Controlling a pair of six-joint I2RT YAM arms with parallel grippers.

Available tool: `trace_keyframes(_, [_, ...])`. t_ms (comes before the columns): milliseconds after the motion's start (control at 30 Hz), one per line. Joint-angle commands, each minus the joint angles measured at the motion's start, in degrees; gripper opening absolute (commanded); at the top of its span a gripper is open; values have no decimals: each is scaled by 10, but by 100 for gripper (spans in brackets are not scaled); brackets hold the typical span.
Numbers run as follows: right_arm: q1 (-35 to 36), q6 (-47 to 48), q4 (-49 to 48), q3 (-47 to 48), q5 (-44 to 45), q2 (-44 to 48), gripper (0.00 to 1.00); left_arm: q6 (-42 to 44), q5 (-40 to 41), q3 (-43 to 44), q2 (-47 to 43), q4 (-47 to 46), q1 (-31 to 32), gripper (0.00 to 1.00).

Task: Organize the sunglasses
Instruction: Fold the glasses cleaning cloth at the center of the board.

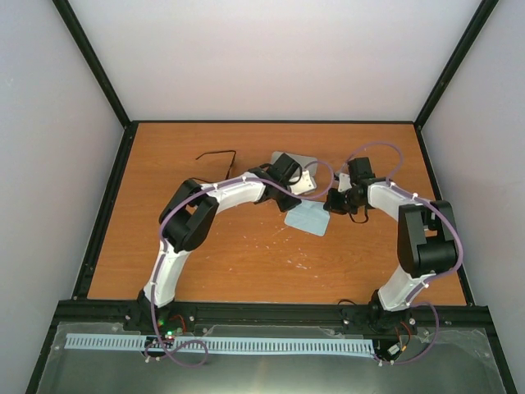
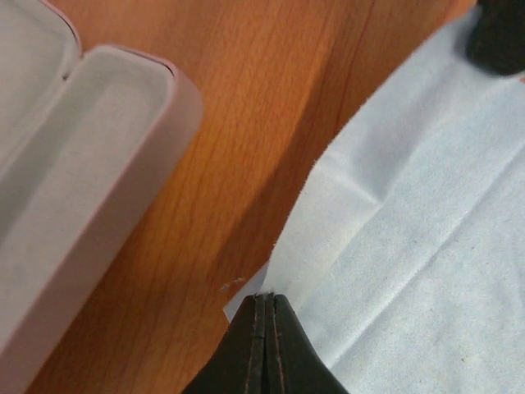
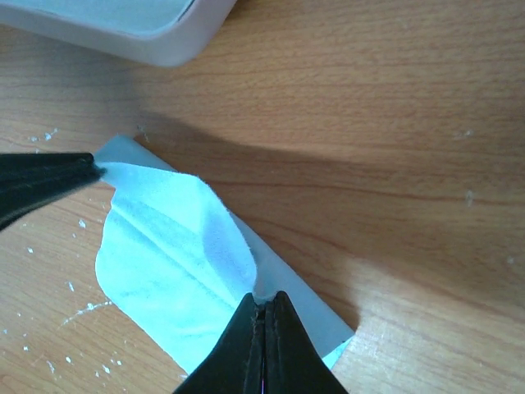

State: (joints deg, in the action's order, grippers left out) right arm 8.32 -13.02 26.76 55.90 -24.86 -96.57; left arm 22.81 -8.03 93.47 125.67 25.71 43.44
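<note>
Near table strip is free; case, cloth, sunglasses clutter middle and back.

1. The right gripper, jaws pressed together, pinches a raised fold of the pale blue cloth at its far edge.
2. The left gripper, its tip closed, grips the cloth's left corner.
3. A pale case lies beyond the cloth, apart from it, on the wooden table, which is flecked with white specks.

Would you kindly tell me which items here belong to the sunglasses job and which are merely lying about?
Job: black sunglasses; open case; pale blue cloth, pinched by left end effector and right end effector.
Lying about: white specks on the table.
</note>
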Motion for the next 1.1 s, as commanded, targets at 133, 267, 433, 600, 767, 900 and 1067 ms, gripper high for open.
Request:
trace_keyframes(133, [-2, 6, -12, -29, -31, 23, 3, -22, -4, -28, -46, -34, -2, 1])
trace_keyframes(267, [-1, 5, -15, -42, -41, 28, 3, -26, -8, -55, -58, -43, -2, 1])
trace_keyframes(433, [4, 5, -15, -54, -48, 34, 3, -32, -14, -87, -74, -52, -2, 1])
trace_keyframes(600, [18, 2, -18, -63, -51, 28, 3, -35, -18, -105, -85, -57, -2, 1])
trace_keyframes(767, [30, -4, -22, -82, -51, 32, 3, -38, -20, -120, -99, -61, -1, 1])
trace_keyframes(900, [31, -9, -29, -96, -50, 37, 3, -42, -28, -129, -103, -65, -1, 1])
trace_keyframes(1067, [32, -9, -36, -103, -37, 32, 3, -49, -37, -139, -101, -70, 1, 3])
